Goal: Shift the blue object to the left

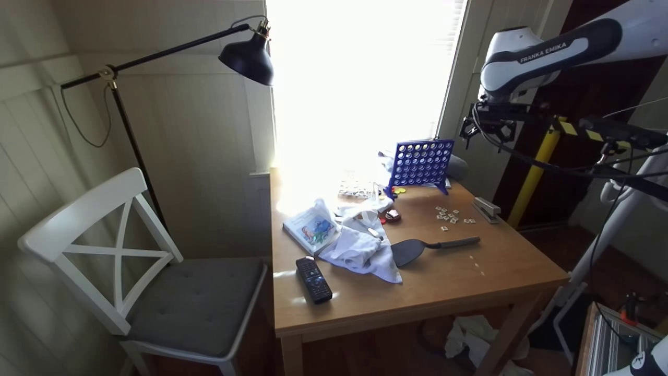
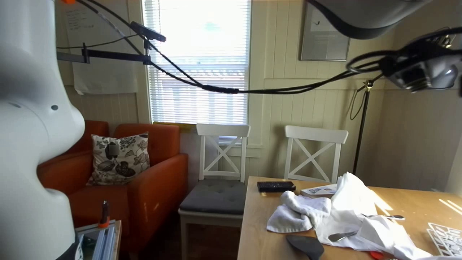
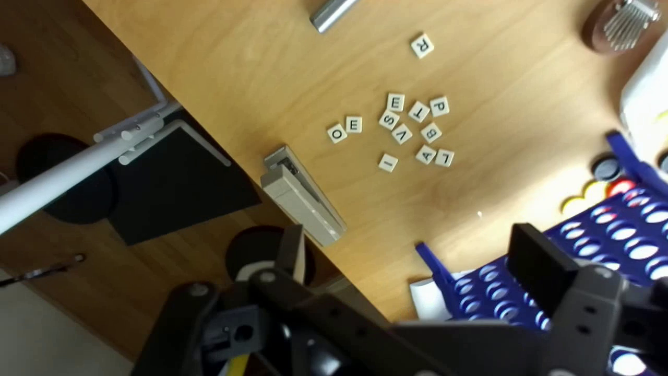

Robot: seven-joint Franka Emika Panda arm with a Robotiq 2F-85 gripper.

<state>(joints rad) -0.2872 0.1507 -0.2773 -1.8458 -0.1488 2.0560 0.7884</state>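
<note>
Nearby, the blue grid (image 1: 422, 163) stands upright, apart from the pincer (image 3: 409, 244).

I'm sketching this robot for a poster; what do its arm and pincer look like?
In an exterior view, the arm is whitish and rounded, with a dark band lettered FRANKA EMIKA. The pincer is angular, black and grey, with round screw heads and blocky dark fingertips. Black cables run alongside the arm.

wrist view | blue grid (image 3: 598, 232) | partly behind claw (image 3: 407, 249) | cropped right
</note>
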